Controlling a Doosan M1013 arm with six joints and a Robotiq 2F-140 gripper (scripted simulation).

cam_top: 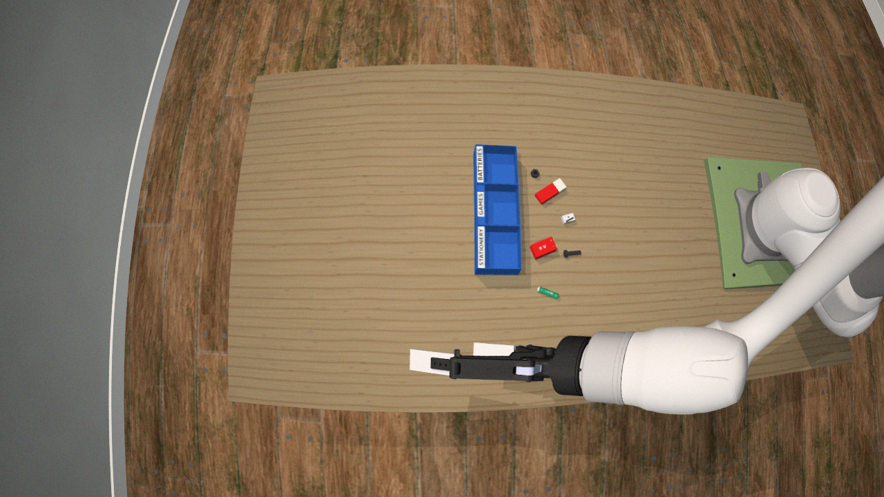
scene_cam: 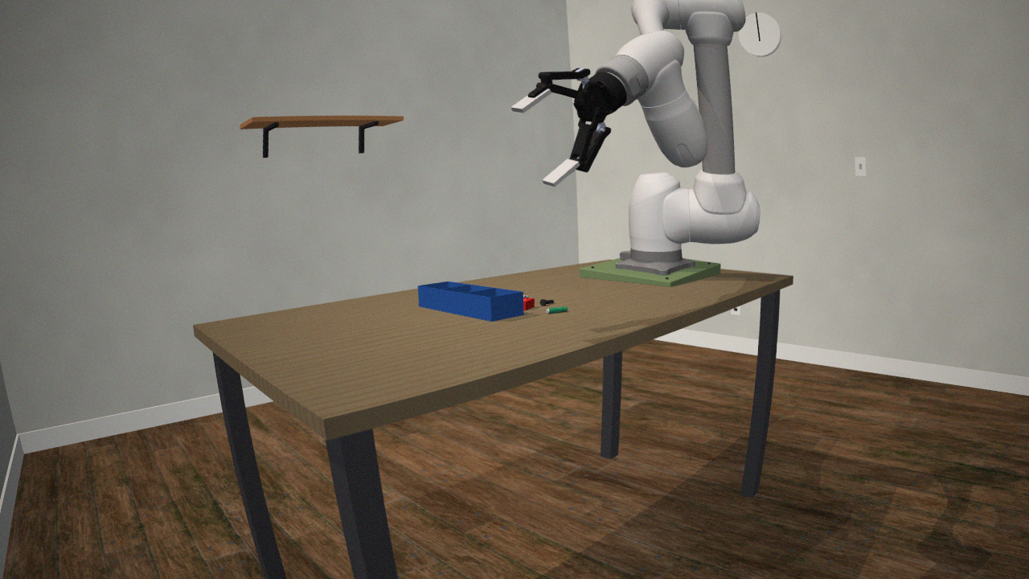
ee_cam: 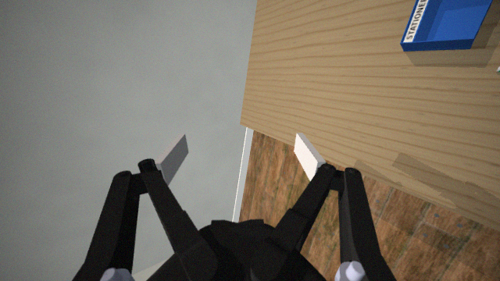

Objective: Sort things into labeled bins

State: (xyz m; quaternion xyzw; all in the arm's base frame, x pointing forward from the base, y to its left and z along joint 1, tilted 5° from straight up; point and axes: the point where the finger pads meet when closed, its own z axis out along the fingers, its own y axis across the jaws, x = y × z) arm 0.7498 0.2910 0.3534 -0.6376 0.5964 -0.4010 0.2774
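A blue bin (cam_top: 497, 208) with three compartments labelled BATTERIES, GAMES and STATIONERY stands mid-table; it also shows in the side view (scene_cam: 469, 299) and its STATIONERY end in the wrist view (ee_cam: 445, 24). Right of it lie a black nut (cam_top: 534, 172), a red and white eraser (cam_top: 550, 190), a silver-white pencil sharpener, a red 9V battery (cam_top: 543, 247), a black bolt (cam_top: 571, 252) and a green battery (cam_top: 548, 292). My gripper (cam_top: 460, 359) (scene_cam: 550, 137) is open and empty, high above the table's front edge, far from all of them.
The arm's green base plate (cam_top: 755, 222) sits at the table's right end. A wall shelf (scene_cam: 321, 124) hangs behind the table.
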